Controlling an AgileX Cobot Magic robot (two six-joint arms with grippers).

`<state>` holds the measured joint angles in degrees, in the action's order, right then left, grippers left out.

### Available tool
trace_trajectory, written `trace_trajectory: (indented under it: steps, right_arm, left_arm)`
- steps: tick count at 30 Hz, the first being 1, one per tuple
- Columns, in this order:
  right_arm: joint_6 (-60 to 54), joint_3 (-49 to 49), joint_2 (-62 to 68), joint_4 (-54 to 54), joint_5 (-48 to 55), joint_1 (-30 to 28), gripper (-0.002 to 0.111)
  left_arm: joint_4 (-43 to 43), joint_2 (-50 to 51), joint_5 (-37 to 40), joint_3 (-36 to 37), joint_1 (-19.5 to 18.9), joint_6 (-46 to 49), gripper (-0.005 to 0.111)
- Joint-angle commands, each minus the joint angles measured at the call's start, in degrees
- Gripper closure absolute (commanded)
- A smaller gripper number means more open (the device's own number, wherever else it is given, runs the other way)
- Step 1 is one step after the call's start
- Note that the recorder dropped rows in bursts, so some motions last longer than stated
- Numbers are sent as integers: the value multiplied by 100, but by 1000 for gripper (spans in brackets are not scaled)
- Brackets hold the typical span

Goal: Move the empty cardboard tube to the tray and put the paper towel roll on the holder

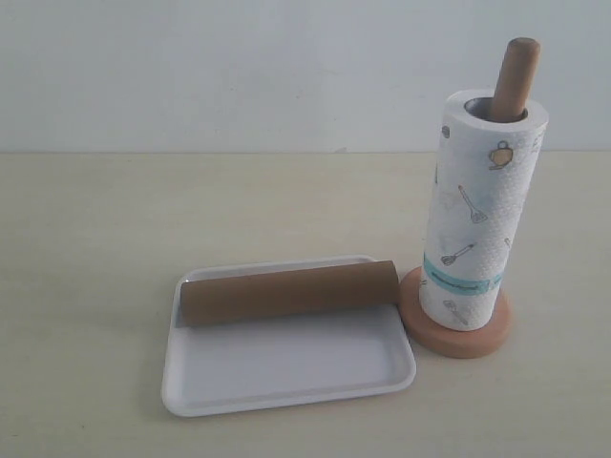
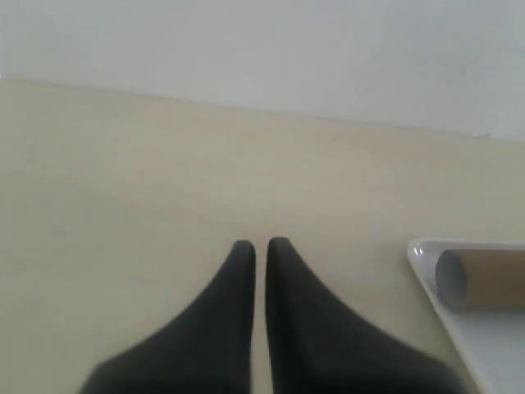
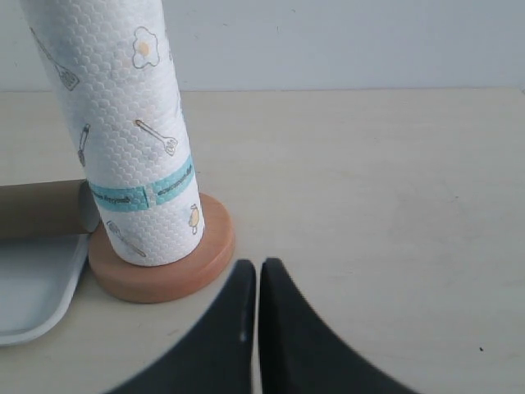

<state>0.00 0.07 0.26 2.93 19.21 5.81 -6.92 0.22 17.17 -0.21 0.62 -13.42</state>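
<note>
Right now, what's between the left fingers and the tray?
Only bare table lies between those fingers and the tray, seen in the left wrist view.

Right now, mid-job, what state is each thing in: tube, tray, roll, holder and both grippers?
empty cardboard tube: lying on its side in the tray, across its far part.
tray: flat, holding only the tube.
paper towel roll: upright, slid over the holder's post.
holder: standing, post top showing above the roll.
left gripper: shut, holding nothing.
right gripper: shut, holding nothing, high over the table.
</note>
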Motion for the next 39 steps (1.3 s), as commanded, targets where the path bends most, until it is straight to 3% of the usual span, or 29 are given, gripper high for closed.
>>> trace_trajectory:
  steps: [1, 39]
  right_arm:
    - [0, -7, -26, -26, -25, -12, 107]
    - [0, -7, -26, -26, -25, -12, 107]
  left_arm:
    - [606, -22, 25, 21, 2, 1024, 103]
    - [692, -22, 25, 21, 2, 1010, 103]
